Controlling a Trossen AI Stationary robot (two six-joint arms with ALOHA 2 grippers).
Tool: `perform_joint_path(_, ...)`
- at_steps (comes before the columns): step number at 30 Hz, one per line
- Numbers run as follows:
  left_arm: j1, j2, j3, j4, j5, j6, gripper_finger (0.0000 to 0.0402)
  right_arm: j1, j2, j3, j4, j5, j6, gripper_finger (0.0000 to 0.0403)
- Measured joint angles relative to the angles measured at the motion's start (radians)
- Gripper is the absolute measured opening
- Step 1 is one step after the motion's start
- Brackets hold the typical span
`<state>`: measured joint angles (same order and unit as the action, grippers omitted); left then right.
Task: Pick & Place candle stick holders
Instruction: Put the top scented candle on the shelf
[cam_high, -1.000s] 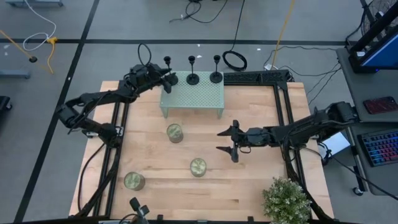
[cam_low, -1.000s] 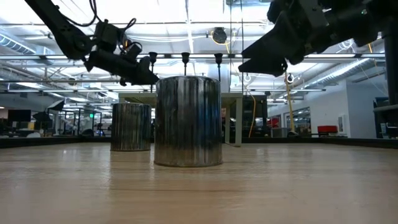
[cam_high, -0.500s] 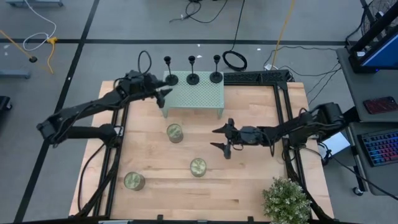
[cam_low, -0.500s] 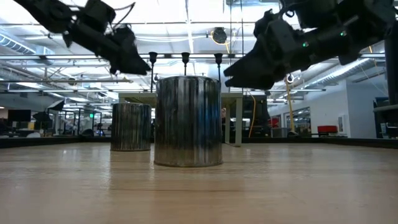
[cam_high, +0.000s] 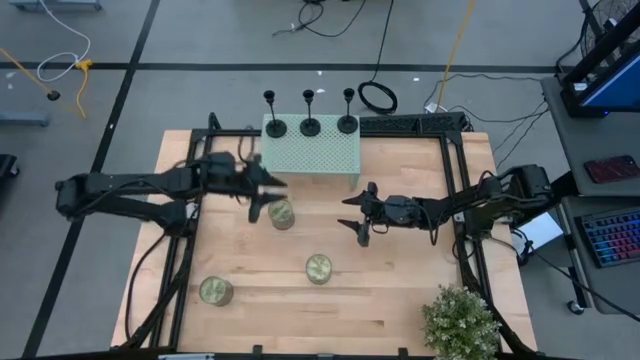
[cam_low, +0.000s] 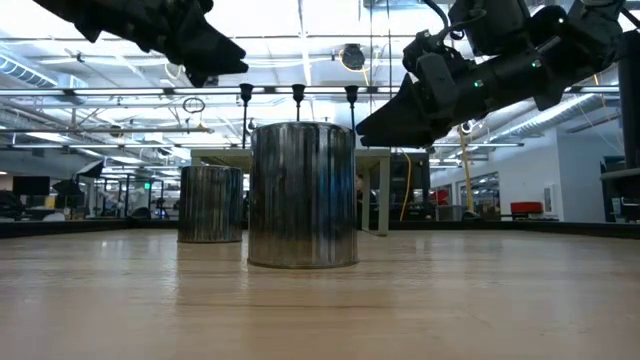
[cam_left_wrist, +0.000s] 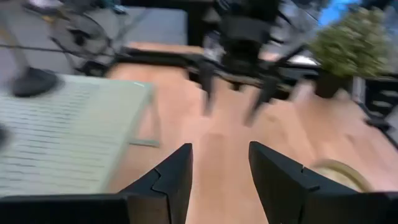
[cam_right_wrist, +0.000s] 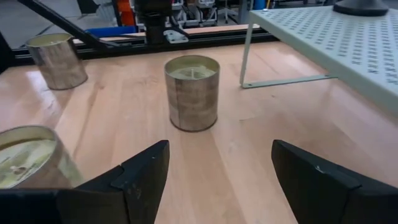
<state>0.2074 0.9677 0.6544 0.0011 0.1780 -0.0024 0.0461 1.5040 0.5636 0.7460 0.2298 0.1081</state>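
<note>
Gaping empty: left pincer (cam_high: 262, 194), right pincer (cam_high: 357, 214)

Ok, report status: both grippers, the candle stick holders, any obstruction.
Left gripper open, empty, beside a metal can. Right gripper open, empty, mid-table. Three candle stick holders upright on the perforated stand, untouched. No obstruction on the stand.

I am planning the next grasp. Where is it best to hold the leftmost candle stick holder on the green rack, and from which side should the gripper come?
Probably the thin upright stem of the leftmost candle stick holder, above its flat disc base. Coming level from the rack's left side seems safest, since the middle holder stands close on its right. The left gripper, open, is nearest.
</note>
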Motion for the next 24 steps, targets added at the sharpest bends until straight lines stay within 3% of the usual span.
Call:
perform_joint_path(10, -0.268, 0.184, 0.043, -0.046, -0.194, -0.086, 0.0161, -0.007, -0.001, 0.001, 0.052, 0.0, -0.043, 0.0274)
perform_joint_path(17, -0.336, 0.273, 0.111, -0.207, -0.229, -0.158, 0.0161, 0.001, -0.001, 0.001, 0.041, 0.0, -0.042, 0.0274)
perform_joint_path(24, -0.343, 0.34, 0.108, -0.334, -0.412, -0.221, 0.0161, 0.019, -0.001, 0.001, 0.039, 0.0, -0.043, 0.0274)
